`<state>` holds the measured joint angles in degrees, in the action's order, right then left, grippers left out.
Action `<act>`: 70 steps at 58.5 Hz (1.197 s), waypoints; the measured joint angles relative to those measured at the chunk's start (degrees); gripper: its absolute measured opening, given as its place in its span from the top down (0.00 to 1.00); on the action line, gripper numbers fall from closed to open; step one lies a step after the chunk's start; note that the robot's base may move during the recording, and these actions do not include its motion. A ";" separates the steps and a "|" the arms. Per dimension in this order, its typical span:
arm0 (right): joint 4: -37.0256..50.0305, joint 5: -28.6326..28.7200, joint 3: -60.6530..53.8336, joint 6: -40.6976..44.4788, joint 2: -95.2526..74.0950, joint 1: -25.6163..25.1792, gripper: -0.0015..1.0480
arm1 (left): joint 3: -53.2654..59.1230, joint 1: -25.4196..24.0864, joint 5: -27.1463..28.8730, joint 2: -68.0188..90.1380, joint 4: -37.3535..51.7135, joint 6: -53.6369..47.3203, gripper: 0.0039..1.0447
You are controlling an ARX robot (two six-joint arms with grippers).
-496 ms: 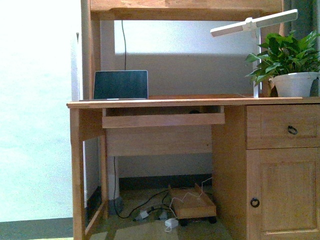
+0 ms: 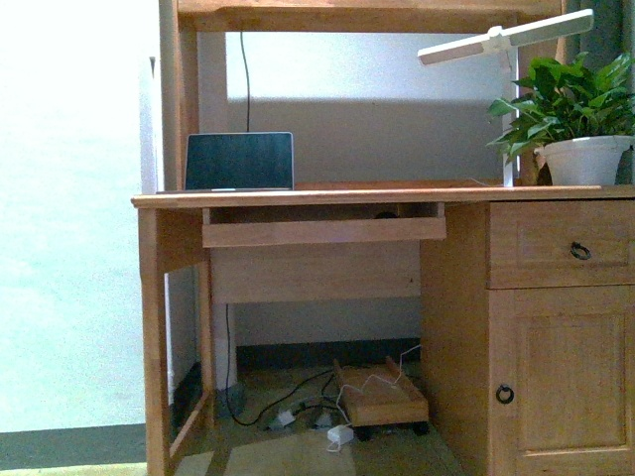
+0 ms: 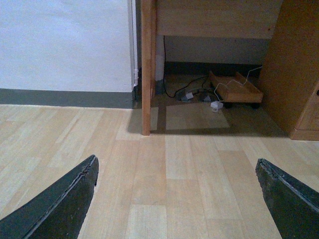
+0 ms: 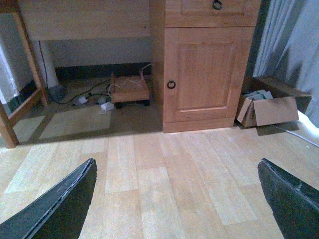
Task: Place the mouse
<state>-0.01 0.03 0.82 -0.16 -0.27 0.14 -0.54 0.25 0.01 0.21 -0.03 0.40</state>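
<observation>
No mouse is clearly in view. A small dark shape [image 2: 385, 213] sits in the gap above the desk's pull-out tray [image 2: 323, 231]; it is too small to identify. My left gripper [image 3: 175, 162] is open and empty above the wooden floor, facing the desk's left leg [image 3: 146, 69]. My right gripper [image 4: 176, 163] is open and empty above the floor, facing the cupboard door [image 4: 202, 74]. Neither arm shows in the front view.
A wooden desk [image 2: 327, 196] carries an open laptop [image 2: 239, 161], a white lamp [image 2: 506, 40] and a potted plant [image 2: 580, 119]. Cables and a low wheeled board [image 2: 382, 397] lie under it. An open cardboard box [image 4: 269, 107] stands right of the cupboard.
In the front view the whole desk scene sits slightly higher in the picture than half a second ago. Nothing on the desk has moved.
</observation>
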 joint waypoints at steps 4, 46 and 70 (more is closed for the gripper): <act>0.00 0.00 0.00 0.00 0.00 0.00 0.07 | 0.00 0.00 0.00 0.00 0.00 0.00 0.07; 0.00 0.00 0.00 0.02 0.00 -0.02 0.07 | 0.00 0.00 0.00 0.00 0.00 0.00 0.07; 0.00 0.00 0.00 0.00 0.00 -0.02 0.07 | 0.00 0.00 0.00 0.00 0.00 0.00 0.07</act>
<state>-0.01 0.03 0.82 -0.16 -0.27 0.12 -0.54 0.25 0.01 0.21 -0.03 0.40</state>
